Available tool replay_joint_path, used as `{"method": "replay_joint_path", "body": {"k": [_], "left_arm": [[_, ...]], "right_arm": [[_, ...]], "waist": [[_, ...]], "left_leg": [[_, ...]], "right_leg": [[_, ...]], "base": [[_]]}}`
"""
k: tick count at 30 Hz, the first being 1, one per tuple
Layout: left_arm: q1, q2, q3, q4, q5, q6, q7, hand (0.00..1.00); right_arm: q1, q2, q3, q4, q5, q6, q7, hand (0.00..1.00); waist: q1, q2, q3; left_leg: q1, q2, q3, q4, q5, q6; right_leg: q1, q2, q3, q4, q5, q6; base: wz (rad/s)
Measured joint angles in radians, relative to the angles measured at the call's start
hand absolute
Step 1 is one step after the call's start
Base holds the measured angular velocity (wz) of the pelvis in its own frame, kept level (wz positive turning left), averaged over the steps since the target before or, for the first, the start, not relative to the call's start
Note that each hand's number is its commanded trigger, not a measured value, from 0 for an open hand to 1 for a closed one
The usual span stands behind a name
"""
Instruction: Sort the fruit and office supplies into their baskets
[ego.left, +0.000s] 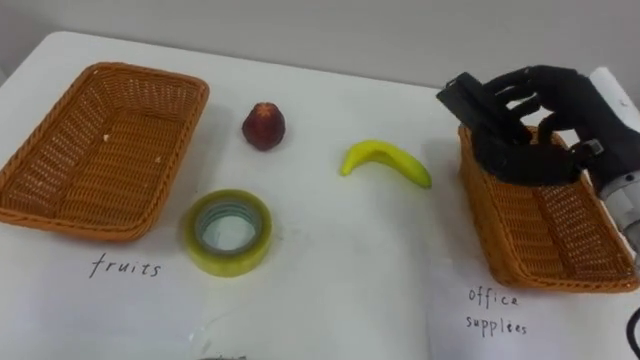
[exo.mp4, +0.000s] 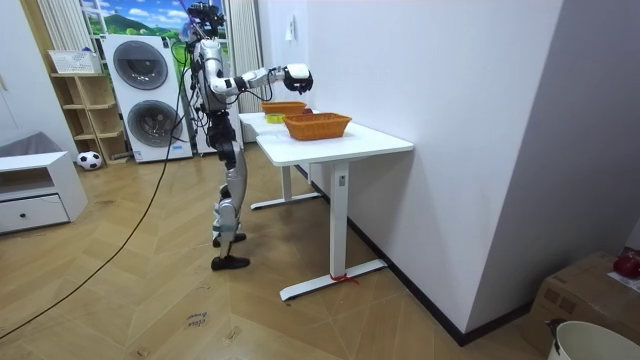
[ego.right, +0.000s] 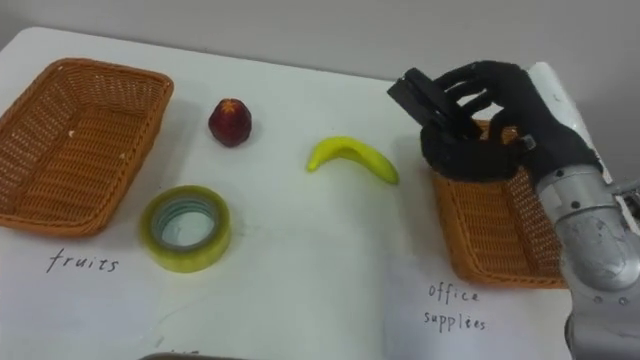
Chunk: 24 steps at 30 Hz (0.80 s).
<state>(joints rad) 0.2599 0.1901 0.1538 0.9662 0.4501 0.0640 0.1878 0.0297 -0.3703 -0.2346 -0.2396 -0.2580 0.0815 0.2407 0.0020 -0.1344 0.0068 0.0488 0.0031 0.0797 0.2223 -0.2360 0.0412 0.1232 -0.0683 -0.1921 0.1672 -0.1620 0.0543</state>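
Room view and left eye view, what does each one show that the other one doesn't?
The room view adds the room around: white washing machines, a black-and-white football and the wooden floor, with the robot standing at the white table. The left eye view adds small things: a round red fruit, a yellow banana, a yellow-green tape roll and handwritten basket labels. Both share the table, two brown wicker baskets and the right hand curled round a black blocky thing.
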Motion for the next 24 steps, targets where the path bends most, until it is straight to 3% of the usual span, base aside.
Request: {"method": "replay_joint_path", "body": {"k": [14,24], "left_arm": [[0.007,-0.003,0.016,-0.005,-0.004,0.000,0.005,0.00],[0.013,-0.003,0.015,-0.015,-0.004,0.001,0.006,0.00]], "right_arm": [[0.011,-0.006,-0.036,0.095,0.095,0.006,-0.078,1.00],[0.041,-0.008,-0.045,0.174,0.095,0.006,-0.119,1.00]], "waist": [[-0.052,-0.005,-0.0043],[-0.049,0.005,-0.0117]], "left_leg": [[0.005,0.000,0.004,-0.005,0.000,0.000],[0.019,0.002,0.027,-0.017,0.000,0.000]], "right_leg": [[0.002,0.001,-0.003,0.000,0.000,0.000],[0.000,0.000,-0.002,0.000,0.000,0.000]], "base": [[-0.01],[-0.07]]}}
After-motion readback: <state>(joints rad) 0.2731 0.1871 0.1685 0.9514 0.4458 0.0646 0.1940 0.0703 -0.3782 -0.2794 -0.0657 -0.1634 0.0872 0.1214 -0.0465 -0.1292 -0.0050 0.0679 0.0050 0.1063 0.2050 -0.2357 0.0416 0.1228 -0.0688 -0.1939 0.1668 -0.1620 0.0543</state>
